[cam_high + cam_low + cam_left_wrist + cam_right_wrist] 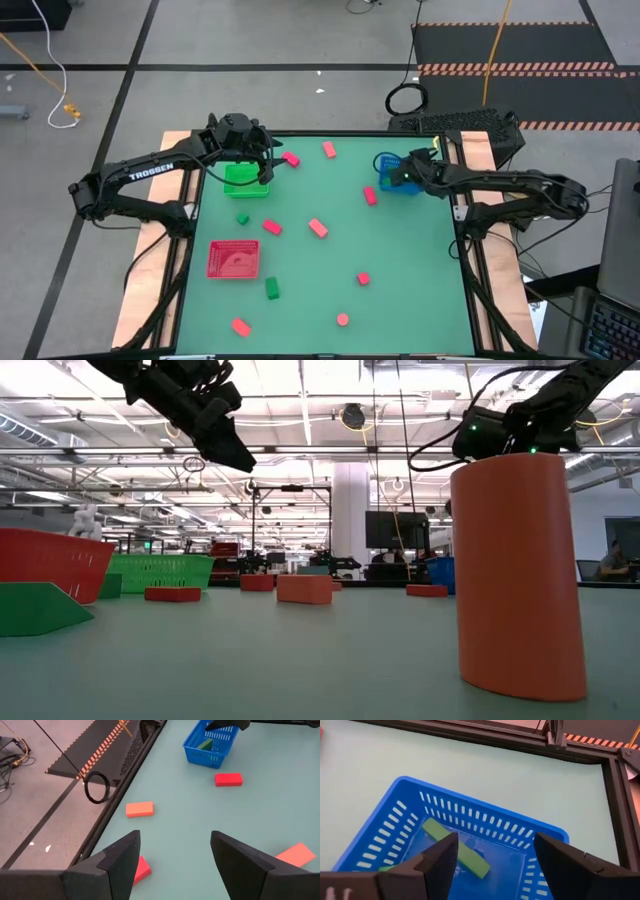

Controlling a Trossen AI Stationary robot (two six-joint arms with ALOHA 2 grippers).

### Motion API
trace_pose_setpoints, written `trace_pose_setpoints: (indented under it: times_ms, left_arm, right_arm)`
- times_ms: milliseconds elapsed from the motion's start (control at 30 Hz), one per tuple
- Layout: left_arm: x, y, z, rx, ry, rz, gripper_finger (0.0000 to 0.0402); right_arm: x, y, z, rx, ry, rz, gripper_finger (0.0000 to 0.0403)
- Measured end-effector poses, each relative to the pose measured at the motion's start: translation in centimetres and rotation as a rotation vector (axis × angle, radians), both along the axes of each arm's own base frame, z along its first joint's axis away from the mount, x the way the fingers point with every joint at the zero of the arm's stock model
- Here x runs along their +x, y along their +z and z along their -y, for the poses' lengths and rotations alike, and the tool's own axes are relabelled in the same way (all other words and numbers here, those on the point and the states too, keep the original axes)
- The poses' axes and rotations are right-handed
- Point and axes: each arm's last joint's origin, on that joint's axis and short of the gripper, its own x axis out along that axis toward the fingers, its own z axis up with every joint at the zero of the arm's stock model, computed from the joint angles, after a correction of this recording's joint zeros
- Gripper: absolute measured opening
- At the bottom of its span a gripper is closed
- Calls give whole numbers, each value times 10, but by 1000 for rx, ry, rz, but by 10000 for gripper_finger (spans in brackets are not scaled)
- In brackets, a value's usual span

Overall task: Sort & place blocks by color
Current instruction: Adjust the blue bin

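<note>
**Desk:** Take me across the table from the left.

**Operator:** My left gripper (262, 160) hangs over the far left part of the green mat, just above the far right corner of the green basket (244, 180). From its wrist camera I see both fingers (120, 862) spread with nothing between them. Nearer me on that side sits the red basket (233, 259). Around those two lie loose blocks: a small green cube (243, 218), a red bar (272, 227) beside it, a green bar (272, 288) just past the red basket's near right corner, and a red bar (241, 326) close to the near edge.

**Desk:** And the middle?

**Operator:** A red bar (291, 158) lies right beside my left gripper, an orange-red bar (329, 149) farther along the far edge, another orange-red bar (318, 228) mid-table, a red cube (363, 279), and a red round piece (342, 320) near the front. That last one stands upright and fills much of the low camera.

**Desk:** Right side?

**Operator:** A red bar (370, 195) lies just short of the blue basket (393, 182). My right gripper (408, 172) hovers over that basket, fingers (437, 862) apart and holding nothing. Below them a light green bar (455, 847) lies flat on the basket floor, with a second green piece peeking at the edge of the wrist view.
</note>
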Motion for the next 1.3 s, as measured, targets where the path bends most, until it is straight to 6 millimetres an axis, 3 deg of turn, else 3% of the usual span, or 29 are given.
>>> trace_pose_setpoints:
  times_ms: [533, 1300]
  left_arm:
    - [0, 0, 0, 0, 0, -1, 243]
    - [0, 0, 0, 1, 0, -2, 243]
  right_arm:
    - [-2, -11, 15, 69, -30, -19, 253]
    - [-3, -12, 24, 23, 12, -37, 253]
